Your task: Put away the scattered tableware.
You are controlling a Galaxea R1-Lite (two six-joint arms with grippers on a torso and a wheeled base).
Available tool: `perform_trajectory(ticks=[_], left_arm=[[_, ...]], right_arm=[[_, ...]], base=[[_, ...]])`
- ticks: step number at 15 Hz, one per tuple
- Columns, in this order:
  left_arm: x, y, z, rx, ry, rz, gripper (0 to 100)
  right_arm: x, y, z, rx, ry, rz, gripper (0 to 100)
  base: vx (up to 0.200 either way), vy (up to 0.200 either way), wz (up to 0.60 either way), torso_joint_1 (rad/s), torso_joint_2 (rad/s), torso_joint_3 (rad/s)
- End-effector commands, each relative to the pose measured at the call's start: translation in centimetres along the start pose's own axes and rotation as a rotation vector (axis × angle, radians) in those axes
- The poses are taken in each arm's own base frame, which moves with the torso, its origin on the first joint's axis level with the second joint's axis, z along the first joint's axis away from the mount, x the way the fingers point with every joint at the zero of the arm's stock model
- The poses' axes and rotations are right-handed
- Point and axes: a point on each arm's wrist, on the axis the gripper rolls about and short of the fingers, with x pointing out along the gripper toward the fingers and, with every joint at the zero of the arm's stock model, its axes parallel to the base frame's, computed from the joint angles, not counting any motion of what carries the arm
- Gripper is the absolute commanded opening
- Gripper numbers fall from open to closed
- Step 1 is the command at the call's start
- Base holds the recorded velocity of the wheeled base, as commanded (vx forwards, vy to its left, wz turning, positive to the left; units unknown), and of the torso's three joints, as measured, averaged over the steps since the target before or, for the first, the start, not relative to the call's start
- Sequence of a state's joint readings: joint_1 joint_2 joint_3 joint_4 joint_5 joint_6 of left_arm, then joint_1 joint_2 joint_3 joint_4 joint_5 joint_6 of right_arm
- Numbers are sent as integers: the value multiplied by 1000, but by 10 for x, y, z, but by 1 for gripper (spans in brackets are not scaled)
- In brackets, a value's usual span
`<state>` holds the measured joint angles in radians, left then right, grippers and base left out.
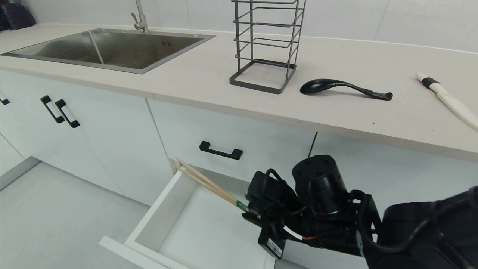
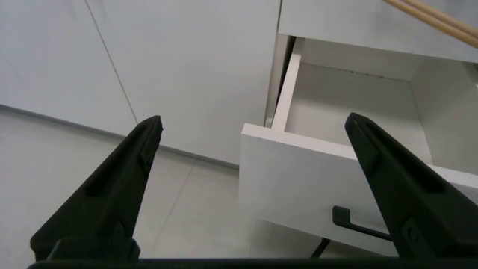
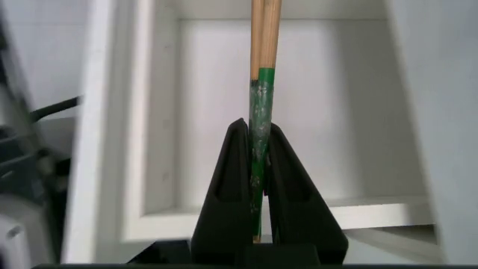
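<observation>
Right gripper (image 3: 258, 134) pinches chopsticks (image 3: 266, 37) over drawer (image 1: 160, 209) (spoon (image 1: 321, 85) on counter (image 1: 186, 74)).

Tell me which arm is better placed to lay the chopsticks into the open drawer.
Right. The right gripper is shut on the chopsticks, which hang over the open drawer. The left gripper is open, holds nothing and is outside the drawer.

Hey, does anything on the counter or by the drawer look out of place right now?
A black spoon and a white utensil lie loose on the counter, right of the wire rack. The drawer stands open, with chopsticks clamped in the right end effector above it. Nothing looks spilled or damaged.
</observation>
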<state>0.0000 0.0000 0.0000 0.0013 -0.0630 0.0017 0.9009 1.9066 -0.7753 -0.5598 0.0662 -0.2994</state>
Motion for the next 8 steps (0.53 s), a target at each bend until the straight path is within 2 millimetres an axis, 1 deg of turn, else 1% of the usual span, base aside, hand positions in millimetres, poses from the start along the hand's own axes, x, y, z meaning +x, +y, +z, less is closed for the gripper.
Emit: perform_trajectory(ticks=[1, 4, 5, 8], left_arm=[[0, 0, 0, 0, 2, 0, 100], [0, 0, 0, 0, 2, 2, 100], [0, 0, 0, 0, 2, 0, 100], [0, 0, 0, 0, 2, 2, 100]], right_arm=[[33, -2, -6, 2, 51, -44, 0], [55, -1, 1, -5, 49, -67, 0], [55, -1, 1, -7, 48, -69, 0], [56, 1, -8, -4, 93, -69, 0]], base=[[0, 0, 0, 0, 0, 0], [0, 0, 0, 0, 0, 0], [0, 0, 0, 0, 0, 0], [0, 0, 0, 0, 0, 0]])
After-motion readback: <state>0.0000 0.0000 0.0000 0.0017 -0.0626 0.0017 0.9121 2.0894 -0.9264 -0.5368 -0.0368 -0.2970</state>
